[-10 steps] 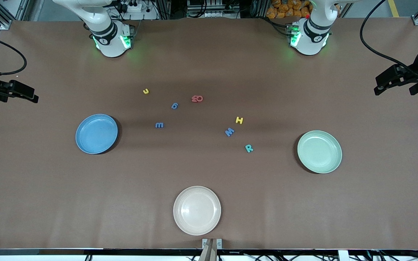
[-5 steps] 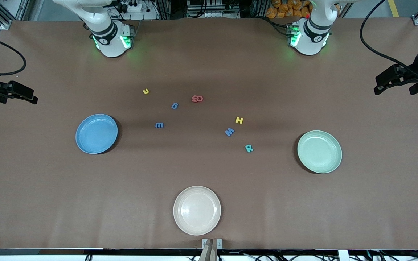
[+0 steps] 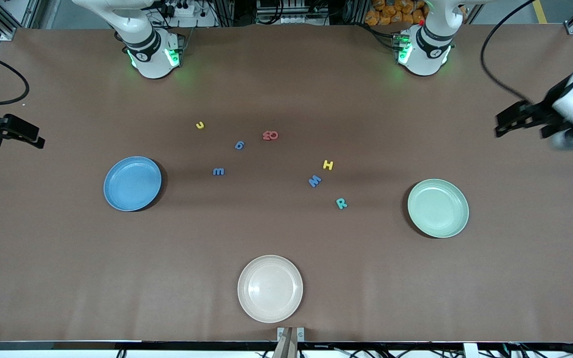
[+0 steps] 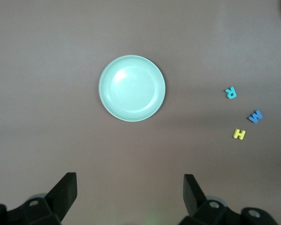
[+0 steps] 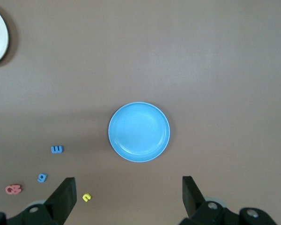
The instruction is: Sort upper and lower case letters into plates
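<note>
Brown table; left pincer, right pincer wide, empty, over table ends.

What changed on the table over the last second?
Only the arms moved: the left end effector slid inward from the table's end, and the right end effector drew back toward its own end. Both open, holding nothing. Letters and all three plates stayed put.
</note>
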